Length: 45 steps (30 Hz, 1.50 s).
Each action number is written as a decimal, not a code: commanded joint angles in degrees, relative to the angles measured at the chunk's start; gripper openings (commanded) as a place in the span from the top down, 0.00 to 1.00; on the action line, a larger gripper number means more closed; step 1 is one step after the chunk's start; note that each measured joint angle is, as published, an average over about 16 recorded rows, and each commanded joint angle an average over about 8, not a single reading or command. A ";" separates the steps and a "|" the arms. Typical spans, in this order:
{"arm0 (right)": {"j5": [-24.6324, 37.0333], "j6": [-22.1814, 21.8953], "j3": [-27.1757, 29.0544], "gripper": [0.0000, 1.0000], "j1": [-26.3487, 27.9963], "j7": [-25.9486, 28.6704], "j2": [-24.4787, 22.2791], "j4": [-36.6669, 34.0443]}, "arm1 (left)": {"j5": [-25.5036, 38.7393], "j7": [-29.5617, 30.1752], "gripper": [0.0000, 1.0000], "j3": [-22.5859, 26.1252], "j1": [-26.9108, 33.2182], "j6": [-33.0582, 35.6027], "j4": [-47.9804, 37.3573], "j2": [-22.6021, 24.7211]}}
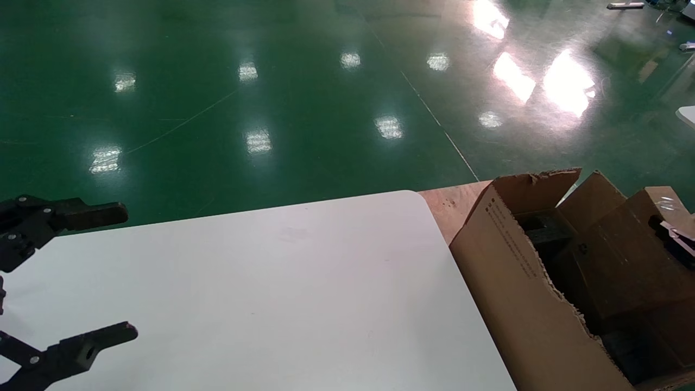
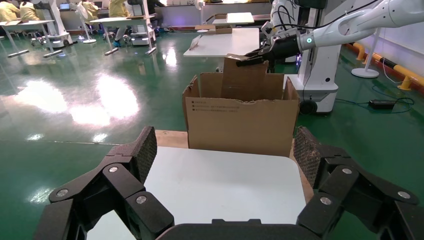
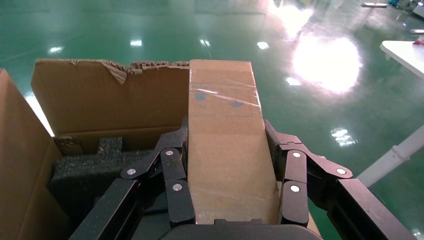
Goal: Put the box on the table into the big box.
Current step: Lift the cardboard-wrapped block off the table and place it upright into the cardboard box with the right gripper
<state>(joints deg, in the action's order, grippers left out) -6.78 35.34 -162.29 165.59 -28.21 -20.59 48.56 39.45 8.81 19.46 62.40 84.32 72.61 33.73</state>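
Note:
The small taped brown box (image 3: 227,145) is held in my right gripper (image 3: 226,131), which is shut on its two sides. It hangs over the open top of the big box (image 1: 510,271), a torn-edged carton with black foam blocks (image 3: 95,170) inside. In the head view the small box (image 1: 624,255) sits tilted above the carton's far right side. The left wrist view shows the small box (image 2: 245,80) above the carton (image 2: 240,120). My left gripper (image 1: 122,271) is open and empty over the left end of the white table (image 1: 271,282).
The carton stands on a wooden board (image 1: 456,203) beside the table's rounded corner. Shiny green floor lies all around. A white machine base (image 2: 315,85) stands behind the carton, and another white table (image 2: 225,42) stands farther off.

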 commanded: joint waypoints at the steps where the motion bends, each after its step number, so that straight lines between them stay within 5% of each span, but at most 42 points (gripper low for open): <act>1: -0.14 -0.49 0.00 1.00 0.00 0.07 0.19 0.67 | 0.00 0.00 0.00 0.00 0.00 0.00 0.00 0.00; 21: -0.49 -2.36 -0.35 0.98 -0.06 -0.07 -1.01 1.69 | -0.01 -0.01 0.00 0.02 0.01 -0.01 0.00 -0.01; 29: -0.23 -2.25 -0.36 0.04 -0.08 0.10 -1.08 1.37 | -0.02 -0.01 0.00 0.02 0.00 -0.02 -0.01 -0.01; 45: -0.18 -2.39 -0.29 0.00 -0.11 0.09 -1.06 1.21 | -0.03 -0.02 0.00 0.02 -0.01 -0.03 -0.01 -0.01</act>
<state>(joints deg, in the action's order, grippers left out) -6.96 32.97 -162.60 165.49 -28.11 -21.66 49.79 39.42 8.79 19.48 62.39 84.29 72.60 33.71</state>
